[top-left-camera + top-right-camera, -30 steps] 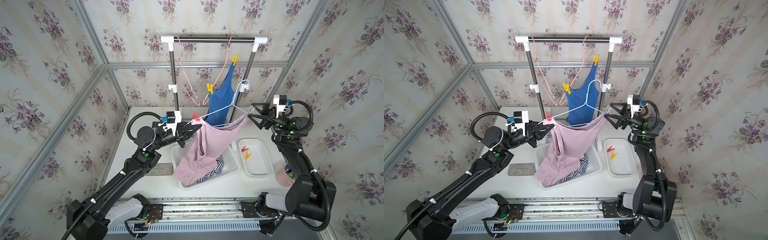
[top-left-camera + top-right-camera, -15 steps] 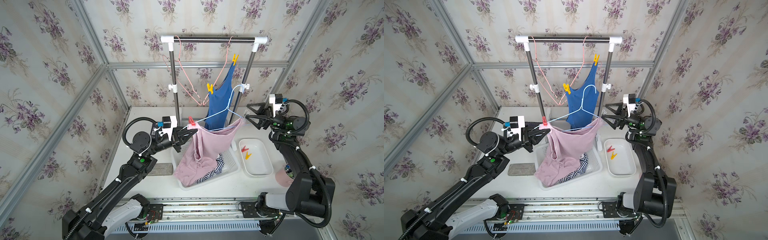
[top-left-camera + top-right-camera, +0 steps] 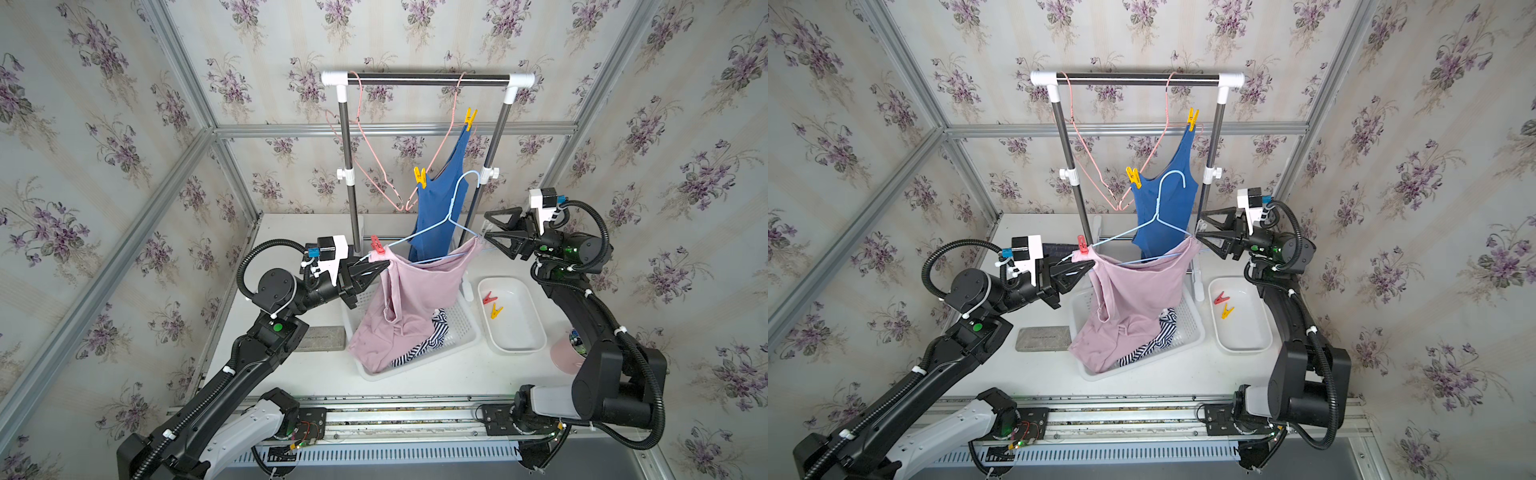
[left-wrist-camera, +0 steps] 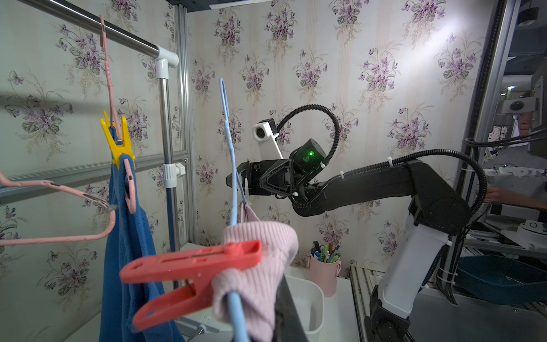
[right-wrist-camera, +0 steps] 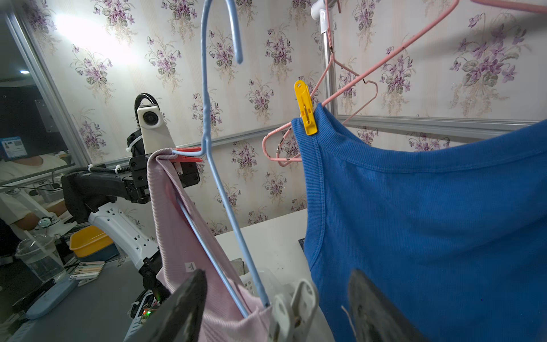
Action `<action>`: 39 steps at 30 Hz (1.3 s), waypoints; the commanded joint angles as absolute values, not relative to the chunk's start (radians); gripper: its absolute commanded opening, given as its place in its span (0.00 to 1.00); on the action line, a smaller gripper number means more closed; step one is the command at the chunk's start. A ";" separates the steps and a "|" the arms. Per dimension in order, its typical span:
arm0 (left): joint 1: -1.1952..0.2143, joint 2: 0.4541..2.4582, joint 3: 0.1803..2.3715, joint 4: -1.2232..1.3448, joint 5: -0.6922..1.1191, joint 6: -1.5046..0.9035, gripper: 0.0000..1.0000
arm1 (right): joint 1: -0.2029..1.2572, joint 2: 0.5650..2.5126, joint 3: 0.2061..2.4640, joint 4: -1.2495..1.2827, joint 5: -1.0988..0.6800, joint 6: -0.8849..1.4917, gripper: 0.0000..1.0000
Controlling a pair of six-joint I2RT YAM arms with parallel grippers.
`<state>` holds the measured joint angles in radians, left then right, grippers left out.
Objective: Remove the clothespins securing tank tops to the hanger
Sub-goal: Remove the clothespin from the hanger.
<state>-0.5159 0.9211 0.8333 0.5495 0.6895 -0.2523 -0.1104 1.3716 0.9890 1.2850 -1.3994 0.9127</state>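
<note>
A light-blue hanger [image 3: 432,226] is held level between the arms, with the pink tank top [image 3: 415,299] draped from it. A red clothespin [image 3: 376,245] [image 4: 189,272] pins the top at the hanger's left end. Just below that clothespin my left gripper [image 3: 384,266] [image 3: 1090,266] is shut on that end of the hanger. A grey-white clothespin [image 5: 291,308] [image 3: 483,227] clips the right end. My right gripper [image 5: 278,308] [image 3: 485,227] stands open around it, jaws clear of its sides. The blue tank top [image 3: 440,208] hangs from a pink hanger [image 3: 440,153] by two yellow clothespins [image 3: 420,177] [image 3: 470,118].
The striped tank top [image 3: 432,340] lies in a white basket [image 3: 461,332] under the pink top. A white tray [image 3: 519,332] holds one red clothespin [image 3: 489,298] and one yellow one [image 3: 495,311]. The rack's rail [image 3: 428,79] carries another, bare pink hanger [image 3: 370,166]. A pink cup [image 3: 565,353] and a grey block [image 3: 322,338] stand on the table.
My left gripper has shifted slightly left and down with the hanger. The right gripper has come in around the grey-white clothespin and its jaws have narrowed.
</note>
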 commanded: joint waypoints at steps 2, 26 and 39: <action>-0.515 0.928 0.844 0.604 0.697 -0.262 0.00 | -0.109 1.367 0.992 1.322 -1.396 0.916 0.67; -0.515 0.954 0.860 0.624 0.701 -0.274 0.00 | -0.107 1.379 0.979 1.275 -1.388 0.892 0.00; -0.517 0.956 0.832 0.624 0.709 -0.287 0.00 | -0.110 1.346 1.030 0.991 -1.346 0.670 0.00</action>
<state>-0.5159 0.9573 0.8406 0.5575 0.7013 -0.2749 -0.1089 1.3567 1.0058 1.0828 -1.3689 0.7586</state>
